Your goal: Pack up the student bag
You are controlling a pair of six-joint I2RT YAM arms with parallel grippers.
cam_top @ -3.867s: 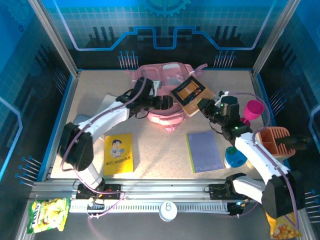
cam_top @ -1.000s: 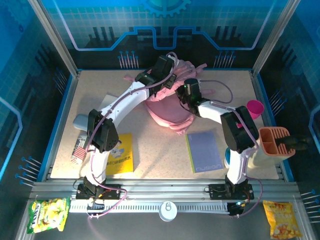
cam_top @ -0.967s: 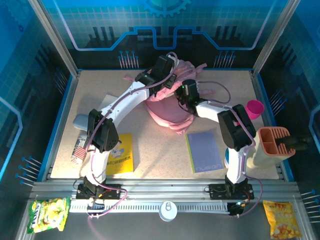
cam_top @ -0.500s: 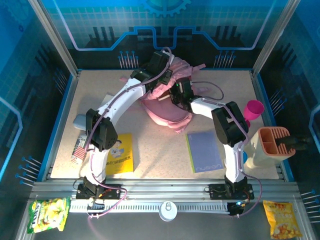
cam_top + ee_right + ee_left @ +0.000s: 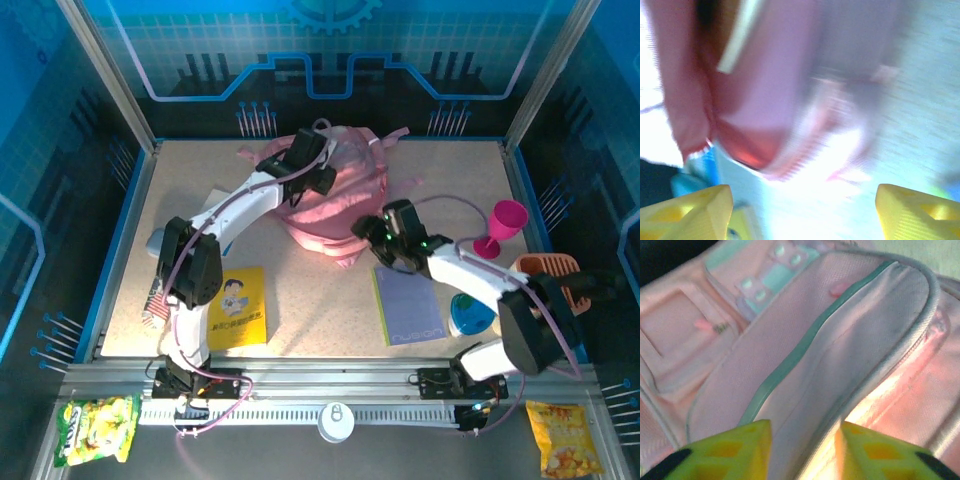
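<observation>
The student bag [image 5: 345, 200] slumps at the far centre of the table [image 5: 300, 290], soft pink with pale trim and straps. The left gripper [image 5: 802, 435] hovers over its piped flap, fingers parted. The right gripper [image 5: 805, 200] gapes wide at its near edge, empty.

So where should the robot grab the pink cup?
Probably the thin stem under the bowl of the pink cup, with a claw coming in from its left side. It seems to stand upright, and the orange rack crowds its other side.

Blurred student bag [image 5: 765, 100] ahead; end effector [image 5: 805, 210] fingers spread wide, nothing between.
</observation>
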